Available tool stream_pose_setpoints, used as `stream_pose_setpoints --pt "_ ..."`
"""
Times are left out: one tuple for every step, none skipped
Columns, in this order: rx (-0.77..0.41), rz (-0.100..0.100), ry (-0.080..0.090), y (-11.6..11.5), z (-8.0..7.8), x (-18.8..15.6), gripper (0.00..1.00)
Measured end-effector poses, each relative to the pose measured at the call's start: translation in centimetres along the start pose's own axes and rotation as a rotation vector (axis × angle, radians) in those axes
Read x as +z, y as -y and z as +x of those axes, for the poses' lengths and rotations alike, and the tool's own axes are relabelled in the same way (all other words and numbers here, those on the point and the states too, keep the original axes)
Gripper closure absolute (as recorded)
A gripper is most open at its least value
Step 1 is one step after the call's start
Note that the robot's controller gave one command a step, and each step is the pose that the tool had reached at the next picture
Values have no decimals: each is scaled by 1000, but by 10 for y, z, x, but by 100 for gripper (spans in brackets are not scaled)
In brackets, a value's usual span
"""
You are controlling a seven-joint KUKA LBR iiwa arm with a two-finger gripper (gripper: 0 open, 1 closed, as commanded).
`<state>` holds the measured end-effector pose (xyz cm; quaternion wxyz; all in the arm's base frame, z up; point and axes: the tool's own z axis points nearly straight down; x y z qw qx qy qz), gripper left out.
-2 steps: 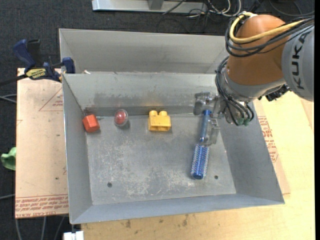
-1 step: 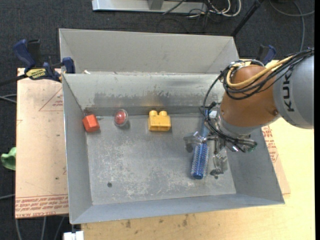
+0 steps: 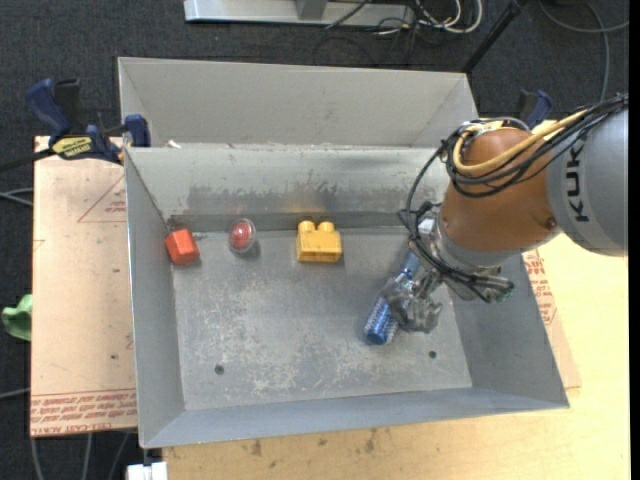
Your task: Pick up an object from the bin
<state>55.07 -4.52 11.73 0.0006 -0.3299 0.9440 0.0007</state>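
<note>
Light tan boards lie under a grey metal bin (image 3: 290,358) with sloped walls and a flat, scuffed bottom. From the right, the arm (image 3: 590,188) reaches into the bin, with an orange cover (image 3: 495,203) and looped cables at its wrist.

The claw (image 3: 418,303) sits low over the right part of the bin floor. Its degree of opening cannot be told from this position, and no object is seen held in it. A blue ribbed cylinder (image 3: 379,322) lies tilted on the floor just beside the claw, at its lower left. The cylinder's upper end runs up against the claw, but contact cannot be confirmed.

Three more items lie well apart from the claw, in a row along the foot of the far wall:
- a yellow studded block (image 3: 319,242), nearest the claw
- an orange-red block (image 3: 182,247), at the left end
- a small red rounded piece (image 3: 242,235), between those two
</note>
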Motion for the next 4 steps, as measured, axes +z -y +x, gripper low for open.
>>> stream_pose_setpoints --pt "0 0 0 0 0 0 0" --pt "-101 2 5 16 -55 47 0" --pt "-98 -1 1 15 -52 47 100" --pt "-159 6 5 11 -43 -94 100"
